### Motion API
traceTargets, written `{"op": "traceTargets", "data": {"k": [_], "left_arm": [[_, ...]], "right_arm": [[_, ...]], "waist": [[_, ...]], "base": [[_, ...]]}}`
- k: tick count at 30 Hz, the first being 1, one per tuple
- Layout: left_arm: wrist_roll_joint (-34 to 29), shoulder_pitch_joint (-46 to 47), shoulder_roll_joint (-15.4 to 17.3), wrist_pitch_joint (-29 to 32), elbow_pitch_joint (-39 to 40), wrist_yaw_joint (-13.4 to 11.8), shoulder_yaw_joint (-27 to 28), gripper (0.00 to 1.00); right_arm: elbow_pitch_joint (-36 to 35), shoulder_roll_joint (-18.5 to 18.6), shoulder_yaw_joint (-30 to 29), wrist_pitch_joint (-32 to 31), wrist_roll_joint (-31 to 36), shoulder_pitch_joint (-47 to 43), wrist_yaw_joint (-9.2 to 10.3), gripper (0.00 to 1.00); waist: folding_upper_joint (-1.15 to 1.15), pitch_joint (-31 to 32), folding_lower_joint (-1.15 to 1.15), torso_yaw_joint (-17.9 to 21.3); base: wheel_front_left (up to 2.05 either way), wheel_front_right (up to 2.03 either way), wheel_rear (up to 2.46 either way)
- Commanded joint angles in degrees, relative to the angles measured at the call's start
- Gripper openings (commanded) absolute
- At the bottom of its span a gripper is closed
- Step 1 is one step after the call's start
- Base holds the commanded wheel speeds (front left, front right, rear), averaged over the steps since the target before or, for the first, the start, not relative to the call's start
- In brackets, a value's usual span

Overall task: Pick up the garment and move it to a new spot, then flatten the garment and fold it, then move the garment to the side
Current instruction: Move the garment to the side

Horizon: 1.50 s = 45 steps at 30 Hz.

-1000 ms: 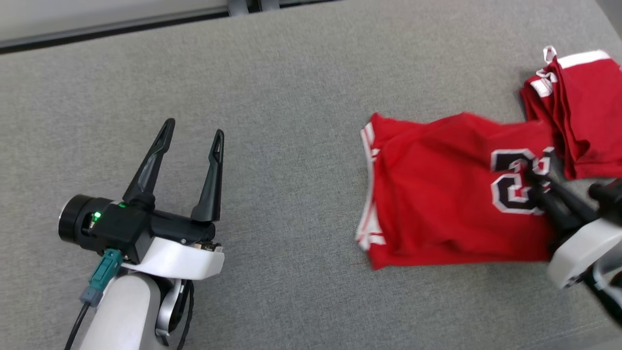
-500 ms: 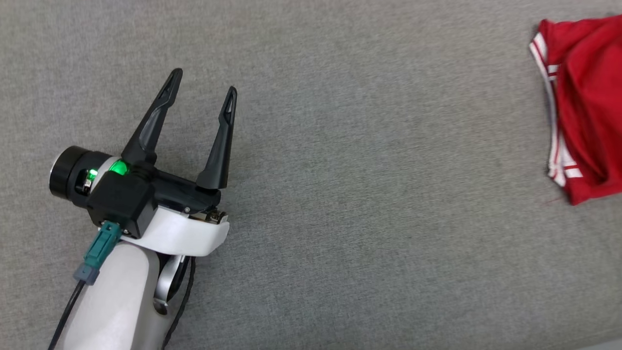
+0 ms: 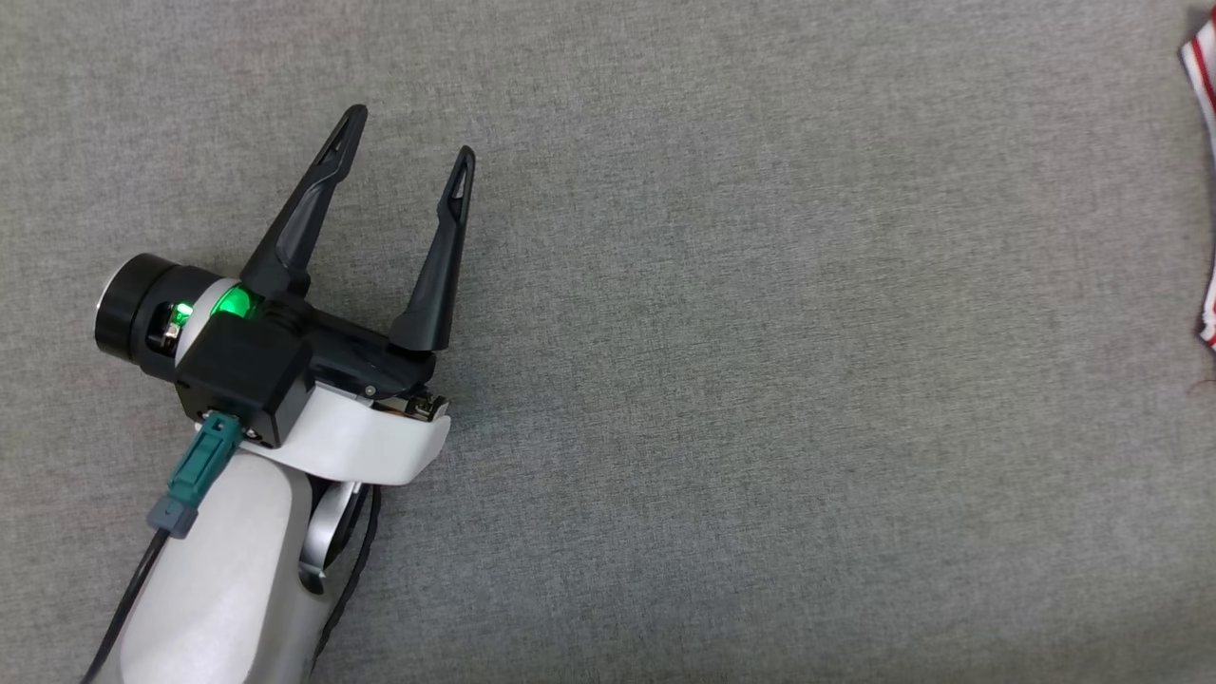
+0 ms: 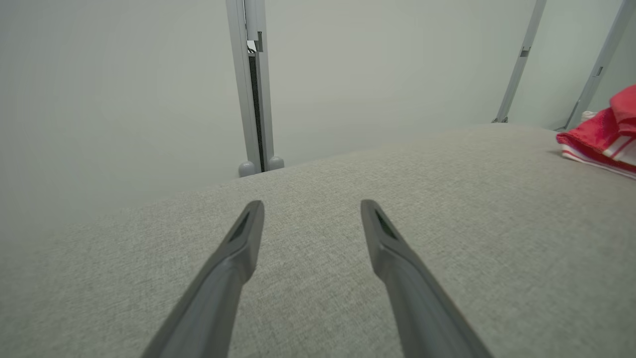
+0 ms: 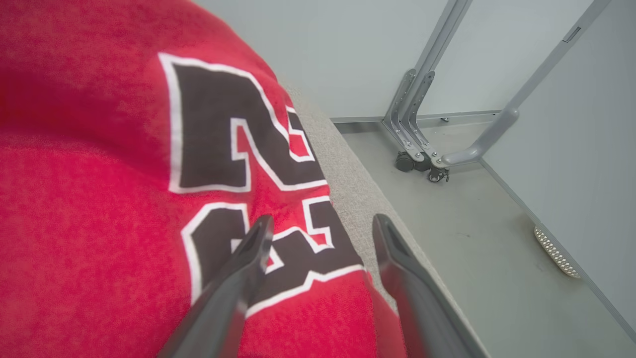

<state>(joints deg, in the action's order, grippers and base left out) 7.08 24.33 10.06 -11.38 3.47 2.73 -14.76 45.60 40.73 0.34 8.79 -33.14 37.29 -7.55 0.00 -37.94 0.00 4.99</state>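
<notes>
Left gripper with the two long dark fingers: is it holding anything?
No: the left gripper stands open, with bare grey fabric surface between its fingers.

Left pincer (image 3: 410, 133) and right pincer (image 5: 322, 221) both have fingers spread apart.

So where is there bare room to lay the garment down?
The grey surface lies bare from the left gripper across to the garment at the head view's right edge. It is crowded there: the garment lies near the surface's edge, the right gripper over it.
</notes>
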Motion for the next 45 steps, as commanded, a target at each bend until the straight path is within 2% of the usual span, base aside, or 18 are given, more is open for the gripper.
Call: {"op": "traceTargets", "data": {"k": [1,4,8,17,23,28,35,45], "left_arm": [[-0.02,0.37,0.35,-0.26,-0.45,-0.29,0.16,1.0],[0.36,-0.78,0.53,-0.42,-1.02,-0.68,0.42,1.0],[1.2,-3.04,0.77,-0.59,-1.96,-1.34,0.94,1.0],[2.88,-7.64,0.91,-0.55,-3.63,-2.44,1.86,1.0],[4.59,-11.51,0.11,-0.82,-4.8,-3.88,2.71,1.0],[6.39,-15.29,-0.75,-1.18,-5.26,-5.34,3.97,1.0],[7.78,-19.17,-0.99,-1.71,-5.23,-6.84,5.18,1.0],[8.88,-24.36,-0.07,-1.32,-7.54,-6.79,5.19,1.0]], "right_arm": [[0.65,-1.38,-0.64,1.62,-0.77,0.06,0.12,1.0],[0.42,-4.49,-0.89,4.57,-1.37,-1.5,0.12,1.0],[-3.42,-8.05,-1.62,6.23,-0.85,-5.18,0.09,1.0],[-22.06,-17.68,-7.63,6.37,6.4,-17.09,0.08,1.0],[-33.19,-24.39,-6.2,6.34,11.64,-25.63,0.08,1.0],[-39.86,-28.24,-4.96,3.71,14.94,-31.03,0.08,1.0],[-47.35,-30.7,-5.09,-0.64,17.63,-36.07,0.07,1.0],[-53.22,-32.08,-4.22,-6.23,19.79,-42.25,0.07,1.0]], "waist": [[0.0,0.88,0.0,0.36],[0.0,2.93,0.0,1.17],[0.0,6.81,0.0,2.66],[0.0,14.4,0.0,4.08],[0.0,19.43,0.0,2.53],[0.0,23.14,0.0,0.1],[0.0,26.38,0.0,-3.92],[0.0,33.28,0.0,-8.99]], "base": [[0.0,0.0,0.0],[0.0,0.0,0.0],[0.0,0.0,0.0],[0.0,0.0,0.0],[0.0,0.0,0.0],[0.0,0.0,0.0],[0.0,0.0,0.0],[0.0,0.0,0.0]]}}
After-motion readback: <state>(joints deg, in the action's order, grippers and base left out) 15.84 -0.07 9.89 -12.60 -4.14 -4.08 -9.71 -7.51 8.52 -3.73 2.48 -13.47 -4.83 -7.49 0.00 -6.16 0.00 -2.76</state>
